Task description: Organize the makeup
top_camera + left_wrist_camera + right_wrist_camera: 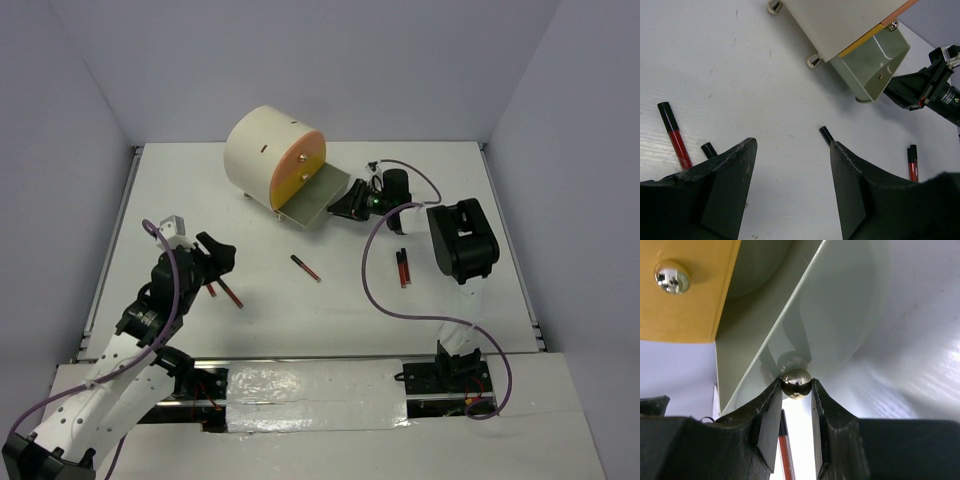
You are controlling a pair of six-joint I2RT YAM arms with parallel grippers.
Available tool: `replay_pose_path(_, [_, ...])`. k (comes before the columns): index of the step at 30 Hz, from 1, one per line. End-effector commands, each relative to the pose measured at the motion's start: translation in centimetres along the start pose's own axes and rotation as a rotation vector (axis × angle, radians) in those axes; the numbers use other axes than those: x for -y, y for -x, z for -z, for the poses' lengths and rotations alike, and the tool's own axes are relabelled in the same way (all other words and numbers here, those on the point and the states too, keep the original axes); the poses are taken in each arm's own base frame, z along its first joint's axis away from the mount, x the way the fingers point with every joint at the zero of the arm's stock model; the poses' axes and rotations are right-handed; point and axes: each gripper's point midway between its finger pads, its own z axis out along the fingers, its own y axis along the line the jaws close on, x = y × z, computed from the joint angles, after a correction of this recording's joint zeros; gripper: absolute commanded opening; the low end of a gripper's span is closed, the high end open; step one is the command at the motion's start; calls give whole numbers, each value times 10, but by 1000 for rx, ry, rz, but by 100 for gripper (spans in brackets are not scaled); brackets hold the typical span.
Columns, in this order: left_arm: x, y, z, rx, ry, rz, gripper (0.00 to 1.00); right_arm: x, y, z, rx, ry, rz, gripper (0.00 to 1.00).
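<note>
While right gripper [796, 389] grips knob [796, 382], centre stick [305, 268] lies diagonal, cap leftward.

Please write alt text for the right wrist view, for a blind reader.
The right tool is shut on the shiny round knob of a pale green drawer, pulled open. At upper left is an orange-yellow drawer front with a second knob; a red stick lies on the table below.

From above and behind, looking down across flat white table [300, 320]. From left wrist, raised, facing open pale-green plastic drawer [875, 60]. From right wrist, hard against same drawer's round chrome knob [796, 382].
</note>
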Motion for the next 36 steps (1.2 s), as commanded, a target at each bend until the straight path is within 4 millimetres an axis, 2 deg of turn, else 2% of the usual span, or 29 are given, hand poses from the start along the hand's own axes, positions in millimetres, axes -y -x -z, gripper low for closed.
replay_pose_path(1, [6, 6, 0, 31, -31, 32, 73, -13, 19, 14, 64, 7, 73, 33])
replay_pose_path(2, [5, 5, 0, 26, -27, 33, 73, -12, 18, 14, 60, 6, 76, 36])
replay_pose_path(3, [3, 3, 0, 21, -22, 34, 73, -14, 20, 14, 62, 9, 87, 44])
replay_pose_path(5, [-1, -2, -1, 4, -1, 46, 72, -16, 19, 12, 48, 14, 112, 53])
replay_pose_path(6, [-4, -5, -2, -5, 15, 52, 72, -19, 23, 12, 51, 14, 127, 63])
replay_pose_path(7, [-8, -3, -1, 4, 50, 87, 73, -20, 23, 13, 45, 16, 136, 68])
replay_pose_path(9, [-29, -16, 0, -47, 165, 104, 73, -23, 25, 14, 39, 16, 177, 76])
replay_pose_path(10, [-34, -15, 1, -40, 207, 137, 73, -26, 25, 17, 33, 12, 190, 78])
replay_pose_path(11, [-46, -26, 3, -78, 270, 135, 73, -26, 26, 19, 30, 10, 221, 80])
replay_pose_path(13, [-54, -29, 4, -86, 330, 178, 73, -30, 25, 26, 15, 0, 243, 83])
replay_pose_path(14, [-62, -37, 6, -115, 376, 180, 73, -35, 23, 32, 4, -3, 275, 85])
replay_pose_path(19, [-84, -65, 6, -202, 543, 230, 69, -50, 21, 54, -13, -16, 405, 86])
replay_pose_path(20, [-88, -70, 5, -220, 570, 228, 68, -58, 19, 62, -18, -14, 432, 86])
replay_pose_path(23, [-93, -85, -1, -287, 632, 215, 58, -72, 18, 79, -52, -14, 574, 86])
replay_pose_path(24, [-90, -86, -5, -293, 630, 215, 51, -74, 16, 83, -77, 0, 651, 85])
replay_pose_path(26, [-89, -93, -12, -335, 642, 194, 48, -81, 13, 95, -98, 14, 726, 82])
replay_pose_path(30, [-84, -97, -24, -353, 629, 183, 49, -89, 3, 116, -125, 74, 895, 81])
replay_pose_path(36, [-85, -111, -33, -414, 637, 149, 55, -98, -6, 135, -155, 121, 943, 81])
